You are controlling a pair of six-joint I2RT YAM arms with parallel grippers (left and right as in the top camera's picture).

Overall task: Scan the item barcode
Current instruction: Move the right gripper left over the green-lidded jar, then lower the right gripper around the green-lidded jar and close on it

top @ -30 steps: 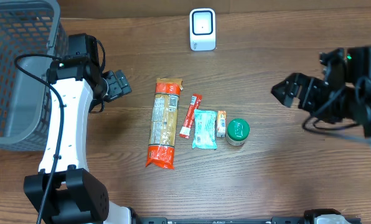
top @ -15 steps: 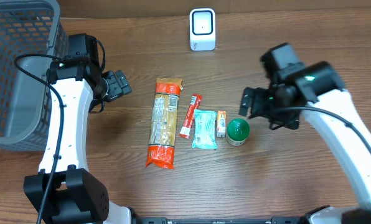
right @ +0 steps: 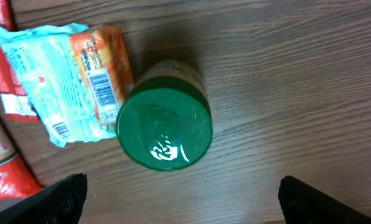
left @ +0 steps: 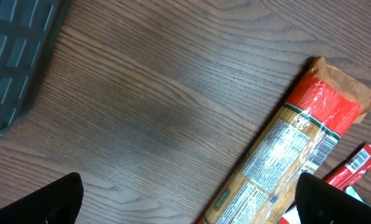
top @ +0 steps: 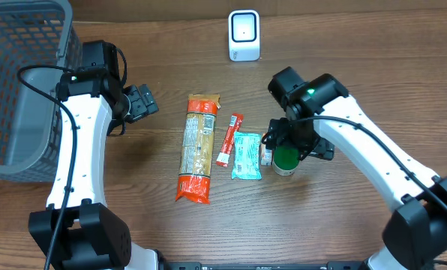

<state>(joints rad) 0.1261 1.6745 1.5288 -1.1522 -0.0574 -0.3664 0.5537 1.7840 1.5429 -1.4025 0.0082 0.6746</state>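
Overhead, the right gripper [top: 295,142] and its wrist cover the far edge of the squat jar with a round green lid [top: 286,158], so only part of the lid shows. From the right wrist the jar [right: 165,132] is seen straight down; the lid hides nearly all of its wall, and any label there cannot be read. Both wrist views cut each gripper's fingers down to dark tips at the lower corners. The lid is glossy green with a glare spot and faint embossing, and a sliver of pale wall shows at its far side. The jar stands upright on the brown wooden table [top: 358,45], well apart from the white box-shaped scanner [top: 244,34], nearer the robot and a little to the scanner's right. It touches a small orange packet [right: 104,74] whose barcode faces up. The right arm reaches in from the right, elbow bent, wrist pointing down over the jar. The right gripper [right: 185,202] is spread wide and holds nothing, its tips clear of the jar. The left gripper [top: 139,103] hangs well left of the scanner, equally wide and empty, above bare wood beside a long red-ended pasta packet [left: 285,162].
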